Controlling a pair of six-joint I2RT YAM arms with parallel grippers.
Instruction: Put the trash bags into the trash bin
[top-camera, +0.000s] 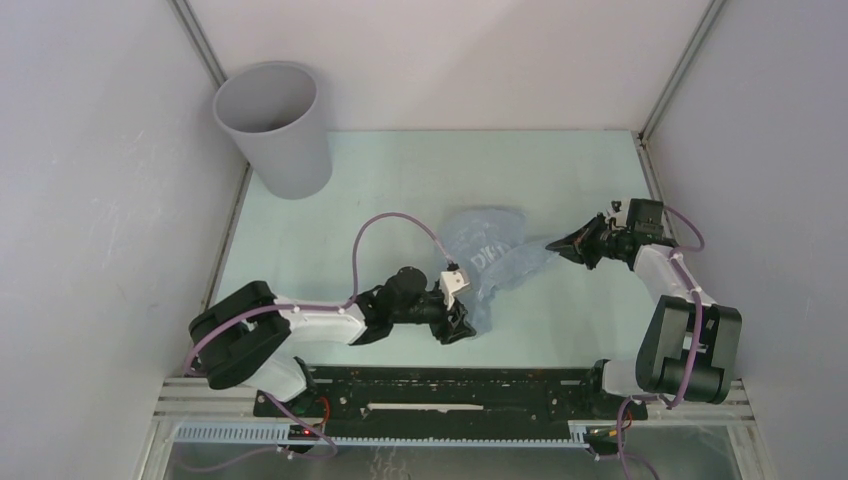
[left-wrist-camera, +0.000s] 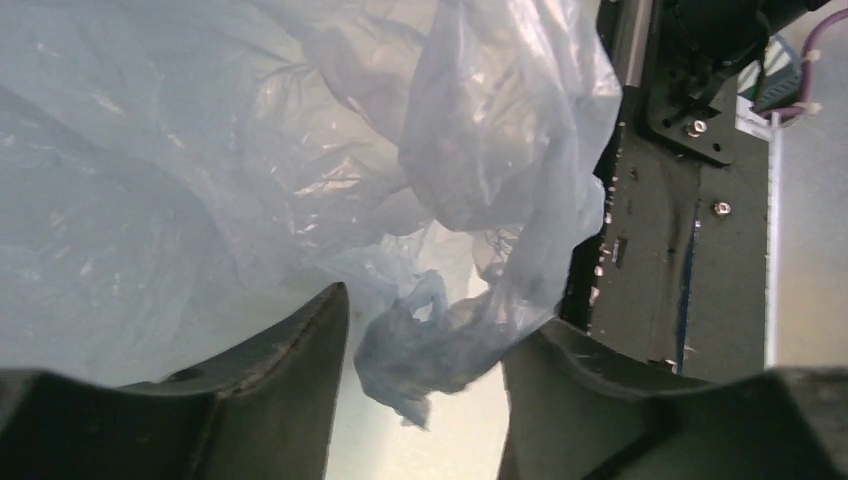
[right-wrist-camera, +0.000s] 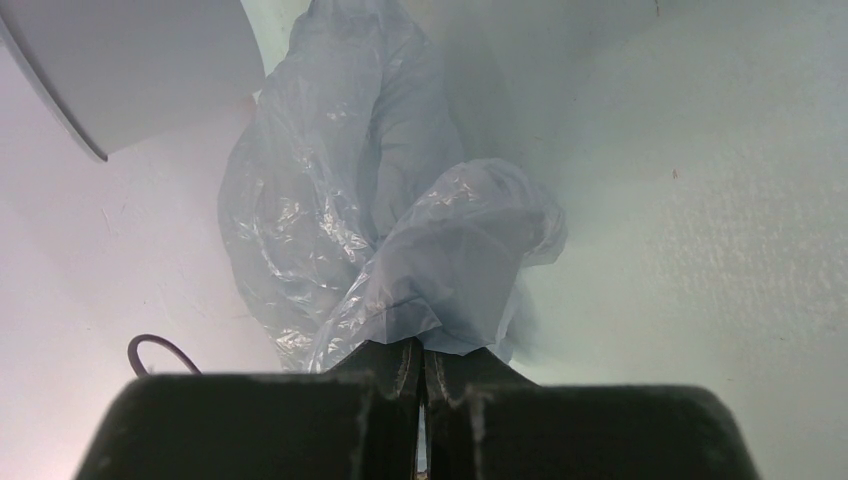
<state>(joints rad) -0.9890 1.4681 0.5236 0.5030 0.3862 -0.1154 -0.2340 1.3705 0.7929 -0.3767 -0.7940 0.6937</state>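
The bag (top-camera: 490, 255) lies crumpled mid-bench (top-camera: 400, 170), between the two grippers. The right gripper (right-wrist-camera: 420, 365) is clamped on the bag's right edge. The left gripper (left-wrist-camera: 425, 330) is spread wide at the near edge of the bag, a crumpled fold between its fingers. The bin (top-camera: 275, 130) stands upright in the far left corner.

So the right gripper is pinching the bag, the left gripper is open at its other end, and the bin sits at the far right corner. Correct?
Not quite. The bin stands at the far left corner, not the right, as the top external view shows. The rest holds: the right gripper is shut on the bag, and the left gripper is open at its other end.
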